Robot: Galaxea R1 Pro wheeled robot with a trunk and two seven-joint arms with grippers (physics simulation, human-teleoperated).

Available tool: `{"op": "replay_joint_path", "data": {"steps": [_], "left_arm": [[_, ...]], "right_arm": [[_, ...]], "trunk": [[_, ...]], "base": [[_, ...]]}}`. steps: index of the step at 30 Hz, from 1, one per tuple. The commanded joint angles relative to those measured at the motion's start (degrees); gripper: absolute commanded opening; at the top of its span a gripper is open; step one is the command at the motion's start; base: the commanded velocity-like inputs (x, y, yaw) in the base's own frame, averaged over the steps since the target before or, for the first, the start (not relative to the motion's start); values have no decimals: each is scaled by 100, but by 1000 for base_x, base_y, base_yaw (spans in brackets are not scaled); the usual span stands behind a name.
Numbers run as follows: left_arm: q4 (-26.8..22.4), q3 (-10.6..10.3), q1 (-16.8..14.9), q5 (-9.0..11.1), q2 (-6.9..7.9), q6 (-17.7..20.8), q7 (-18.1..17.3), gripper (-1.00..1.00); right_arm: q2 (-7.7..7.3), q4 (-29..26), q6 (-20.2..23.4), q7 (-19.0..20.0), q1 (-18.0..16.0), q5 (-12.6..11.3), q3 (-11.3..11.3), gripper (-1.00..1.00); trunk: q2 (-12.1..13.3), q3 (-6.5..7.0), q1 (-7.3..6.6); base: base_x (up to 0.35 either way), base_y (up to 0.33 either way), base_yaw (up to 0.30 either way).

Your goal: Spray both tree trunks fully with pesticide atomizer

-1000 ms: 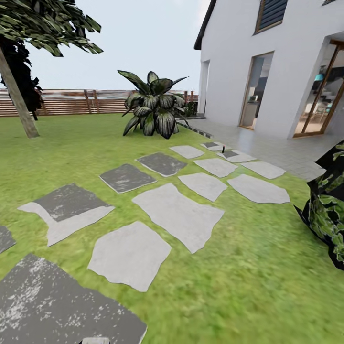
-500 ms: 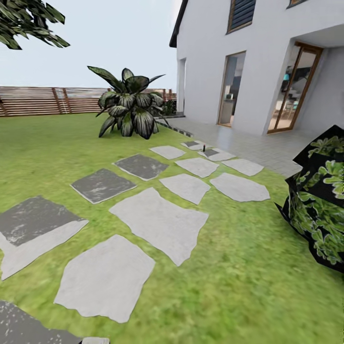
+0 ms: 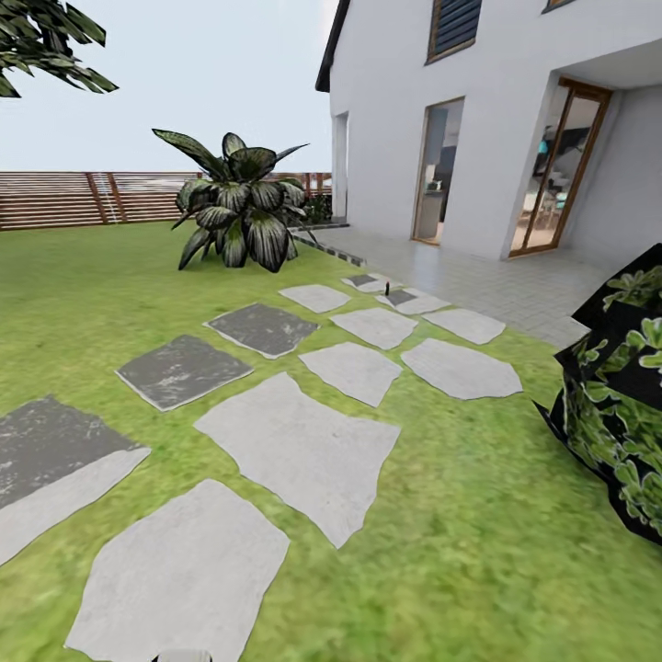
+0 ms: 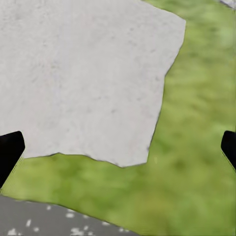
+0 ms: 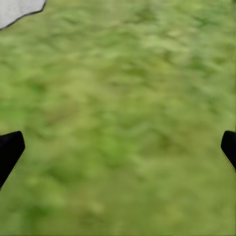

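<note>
Many stepping stones point(image 3: 294, 450), grass floor point(image 3: 478, 552), distant atomizer point(image 3: 389, 289)

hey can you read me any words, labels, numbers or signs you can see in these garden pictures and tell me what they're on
There is no readable text in these pictures.
The house wall carries no sign or number.
The small dark object standing far off among the stepping stones may be the pesticide atomizer; it is too small to show any label.
The wooden fence and grass are unmarked.

No text, label, brand, number or sign can be read anywhere.
</note>
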Motion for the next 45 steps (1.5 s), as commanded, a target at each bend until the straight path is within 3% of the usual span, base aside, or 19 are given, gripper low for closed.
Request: {"op": "replay_joint_path", "data": {"steps": [1, 45], "left_arm": [[0, 0, 0, 0, 2, 0, 0, 100], [3, 0, 0, -3, 2, 9, 2, 100]], "right_arm": [[0, 0, 0, 0, 0, 0, 0, 100], [0, 0, 0, 0, 0, 0, 0, 100]], "trunk": [[0, 0, 0], [0, 0, 0]], "base": [[340, 0, 0], [340, 0, 0]]}}
